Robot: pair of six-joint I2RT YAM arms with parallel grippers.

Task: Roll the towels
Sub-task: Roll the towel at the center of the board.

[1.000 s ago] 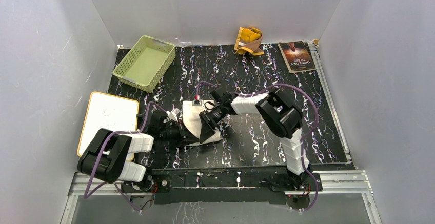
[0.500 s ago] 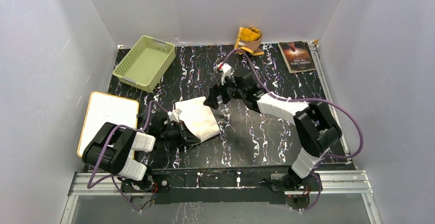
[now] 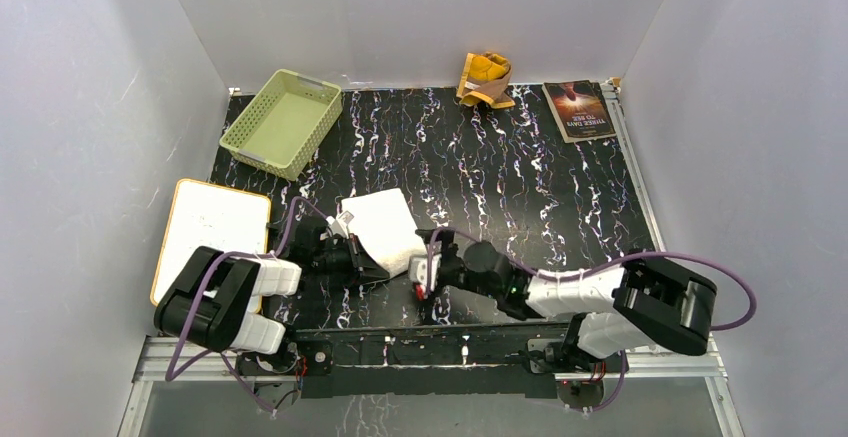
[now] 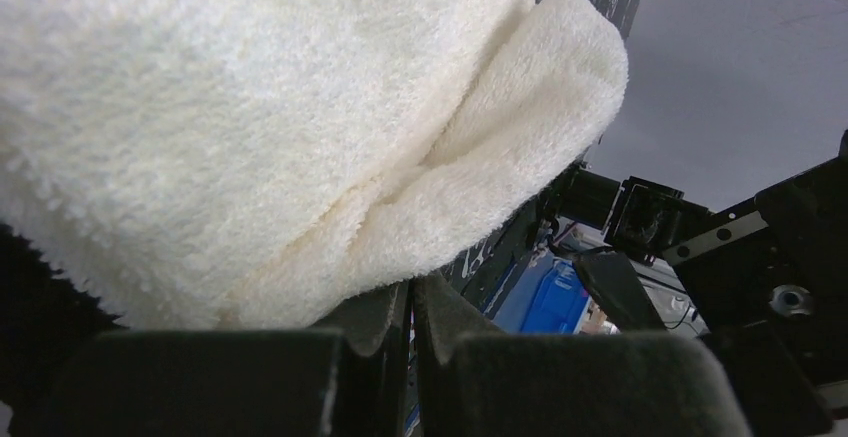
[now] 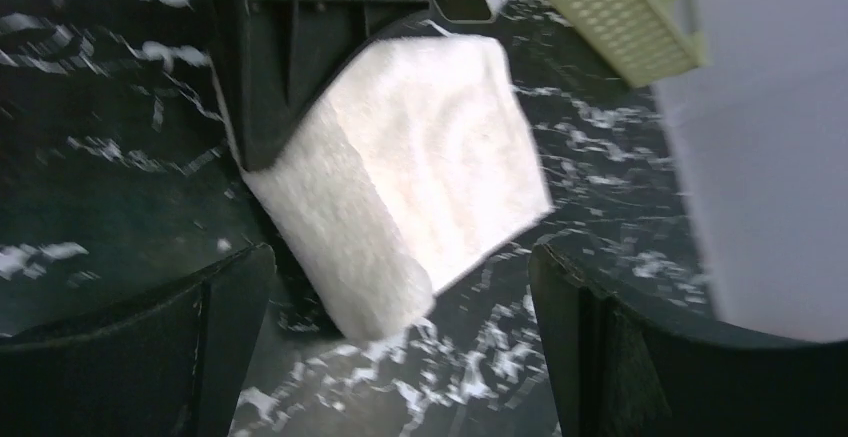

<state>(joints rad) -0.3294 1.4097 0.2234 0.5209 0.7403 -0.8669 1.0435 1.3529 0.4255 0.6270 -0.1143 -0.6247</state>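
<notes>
The cream-white towel (image 3: 383, 229) lies as a thick folded slab near the front left of the table. It also shows in the left wrist view (image 4: 260, 127) and the right wrist view (image 5: 420, 167). My left gripper (image 3: 352, 260) sits at its near-left edge, shut, its fingertips (image 4: 385, 307) tucked under the cloth with no cloth showing in the thin gap. My right gripper (image 3: 424, 277) is open and empty, low by the towel's near-right corner, with that corner just ahead of the spread fingers (image 5: 600, 347). The mustard-yellow towel (image 3: 485, 79) lies crumpled at the back wall.
A pale green basket (image 3: 281, 121) stands at the back left. A white board (image 3: 212, 232) lies at the left edge beside the left arm. A dark-covered book (image 3: 579, 109) lies at the back right. The metal rail (image 3: 480, 349) runs along the front edge.
My right arm left the towel, swung out to the back, then came down low at the front, right of the towel. The towel now lies as a tilted folded slab. My left gripper stayed put.
</notes>
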